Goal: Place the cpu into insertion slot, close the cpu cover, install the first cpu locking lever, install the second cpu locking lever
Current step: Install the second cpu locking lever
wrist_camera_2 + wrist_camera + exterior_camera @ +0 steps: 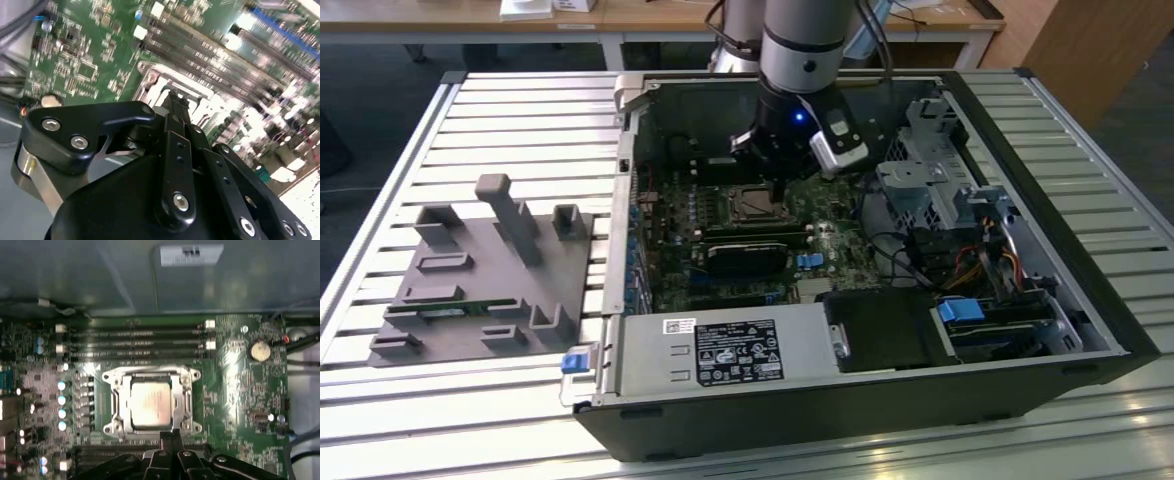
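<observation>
The cpu (150, 406) is a small flat square chip with a dull, pale grey metal top. It sits seated in the socket on the green motherboard (240, 385), level with its surroundings. The cpu cover (186, 401), a thin silvery frame plate with a square window, lies closed around it, so the chip's top shows through the window; I judge the cover down and flat, though glare on the metal makes this less than certain.

My pincer (171, 436) hangs directly at the socket's edge, its two dark fingers (176, 125) drawn together into one narrow tip with nothing held between them. The tip stands just beside the cover's frame, not over the chip itself.

In the exterior view my pincer (778, 192) reaches down into the open computer case (1067, 300), which rests on the slatted bench (520, 110), with the socket directly beneath it.
</observation>
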Robot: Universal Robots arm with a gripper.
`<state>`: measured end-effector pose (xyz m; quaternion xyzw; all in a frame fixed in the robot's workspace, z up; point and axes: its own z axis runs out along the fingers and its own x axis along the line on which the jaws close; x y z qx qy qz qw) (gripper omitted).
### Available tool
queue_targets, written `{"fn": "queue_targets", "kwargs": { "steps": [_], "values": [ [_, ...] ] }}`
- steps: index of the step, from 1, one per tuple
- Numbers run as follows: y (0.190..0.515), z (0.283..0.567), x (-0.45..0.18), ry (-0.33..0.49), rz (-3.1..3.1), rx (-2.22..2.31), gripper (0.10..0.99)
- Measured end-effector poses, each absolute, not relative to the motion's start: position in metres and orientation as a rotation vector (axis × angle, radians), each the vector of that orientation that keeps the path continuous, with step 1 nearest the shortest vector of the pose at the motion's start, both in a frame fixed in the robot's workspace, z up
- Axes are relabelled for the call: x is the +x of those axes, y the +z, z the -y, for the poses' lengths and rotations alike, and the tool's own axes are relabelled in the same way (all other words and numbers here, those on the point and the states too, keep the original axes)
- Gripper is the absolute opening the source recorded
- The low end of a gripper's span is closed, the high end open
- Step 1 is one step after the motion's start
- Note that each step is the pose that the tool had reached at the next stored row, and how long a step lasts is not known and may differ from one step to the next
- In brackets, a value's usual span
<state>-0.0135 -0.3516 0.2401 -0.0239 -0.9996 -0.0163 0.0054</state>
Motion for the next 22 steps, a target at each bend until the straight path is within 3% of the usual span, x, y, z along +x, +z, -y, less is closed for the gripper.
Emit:
{"fn": "queue_targets", "kwargs": {
  "steps": [7, 22],
  "values": [
    [0.238, 0.368, -0.013, -0.092, 3.116, -0.074, 0.106],
    [0.229, 0.370, -0.043, -0.129, 3.114, -0.074, 0.106]
  ]
}}
